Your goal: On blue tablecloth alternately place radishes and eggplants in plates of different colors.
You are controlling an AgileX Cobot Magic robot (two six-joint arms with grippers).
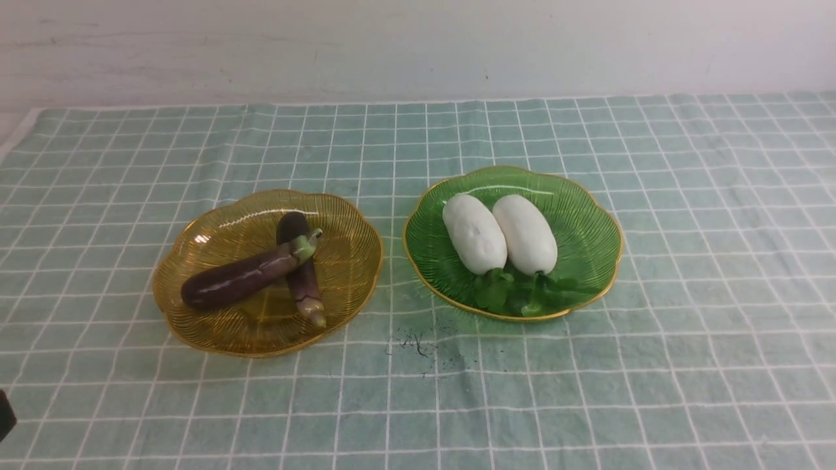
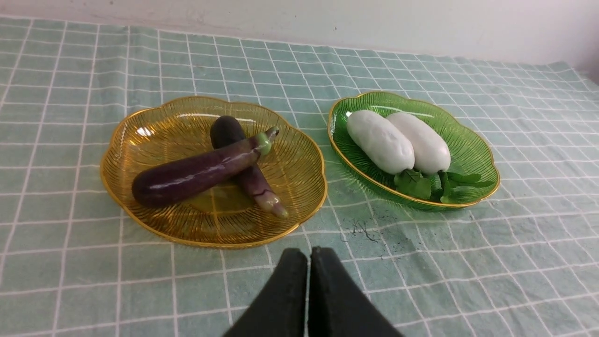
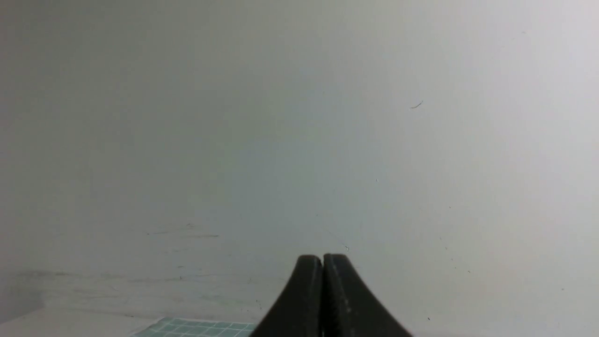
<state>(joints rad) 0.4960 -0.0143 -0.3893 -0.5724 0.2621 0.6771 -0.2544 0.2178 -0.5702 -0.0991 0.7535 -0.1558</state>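
On the blue tablecloth (image 1: 686, 365) two dark-purple eggplants lie crossed in the amber plate (image 1: 196, 313): one (image 1: 238, 279) lies slantwise over the other (image 1: 302, 277). Two white radishes (image 1: 474, 232) (image 1: 524, 234) lie side by side in the green plate (image 1: 588, 215), leaves toward me. In the left wrist view the amber plate (image 2: 140, 140) and the green plate (image 2: 472, 150) show again beyond my left gripper (image 2: 308, 252), which hovers shut and empty over the cloth, short of the amber plate. My right gripper (image 3: 323, 260) is shut and empty, facing the pale wall.
A dark smudge (image 1: 418, 343) marks the cloth in front of the gap between the plates. A white wall (image 1: 418, 46) rises behind the table. A black bit of the left arm (image 1: 5, 411) shows at the front view's left edge.
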